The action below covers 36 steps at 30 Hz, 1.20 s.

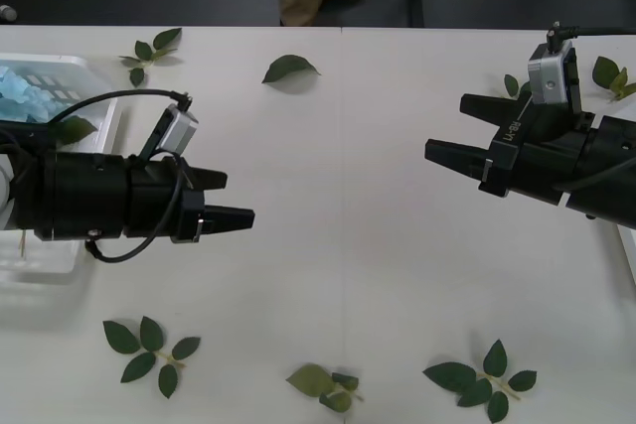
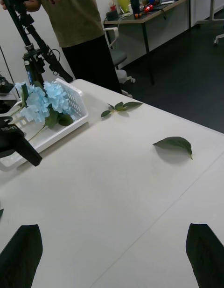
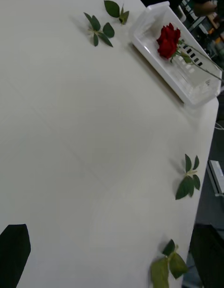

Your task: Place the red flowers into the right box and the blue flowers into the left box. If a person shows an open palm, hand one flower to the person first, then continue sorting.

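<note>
Front view: both hands, left hand (image 1: 224, 201) and right hand (image 1: 459, 130), gape empty; blue flowers (image 2: 44, 100) and red flowers (image 3: 168, 40) lie boxed, so sorting looks finished.

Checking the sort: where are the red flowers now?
The red flowers lie inside the right box at the table's right side, near leaf sprigs.
</note>
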Each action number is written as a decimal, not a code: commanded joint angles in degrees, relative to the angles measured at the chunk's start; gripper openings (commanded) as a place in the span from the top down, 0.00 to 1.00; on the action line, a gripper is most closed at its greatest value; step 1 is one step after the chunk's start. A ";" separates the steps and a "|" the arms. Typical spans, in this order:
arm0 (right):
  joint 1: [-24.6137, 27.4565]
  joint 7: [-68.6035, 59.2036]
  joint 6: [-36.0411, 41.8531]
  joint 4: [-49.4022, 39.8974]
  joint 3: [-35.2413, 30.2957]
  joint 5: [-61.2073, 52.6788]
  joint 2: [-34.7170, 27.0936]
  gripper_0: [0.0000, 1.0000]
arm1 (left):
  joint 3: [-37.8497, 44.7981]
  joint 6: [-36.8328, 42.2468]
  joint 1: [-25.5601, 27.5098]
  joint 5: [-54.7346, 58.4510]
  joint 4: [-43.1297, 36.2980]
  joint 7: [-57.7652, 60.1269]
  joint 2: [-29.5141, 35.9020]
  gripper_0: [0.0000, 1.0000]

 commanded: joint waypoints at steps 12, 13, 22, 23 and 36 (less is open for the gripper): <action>-1.62 1.70 0.24 -0.13 -0.16 0.08 0.92 0.10 | 16.87 27.77 5.11 3.29 14.14 -31.82 -11.48 0.00; -1.62 1.70 0.24 -0.13 -0.16 0.08 0.92 0.11 | 17.04 28.57 5.11 3.82 14.84 -31.82 -12.19 0.00; -1.62 1.70 0.24 -0.13 -0.16 0.08 0.92 0.11 | 16.87 29.00 5.20 3.03 15.89 -31.82 -15.70 0.00; -1.62 1.70 0.24 -0.13 -0.16 0.08 0.92 0.10 | 16.87 29.00 5.11 3.03 15.89 -31.82 -15.70 0.00; -1.62 1.70 0.24 -0.13 -0.16 0.08 0.92 0.10 | 16.95 27.42 5.11 3.56 17.21 -31.82 -15.70 0.00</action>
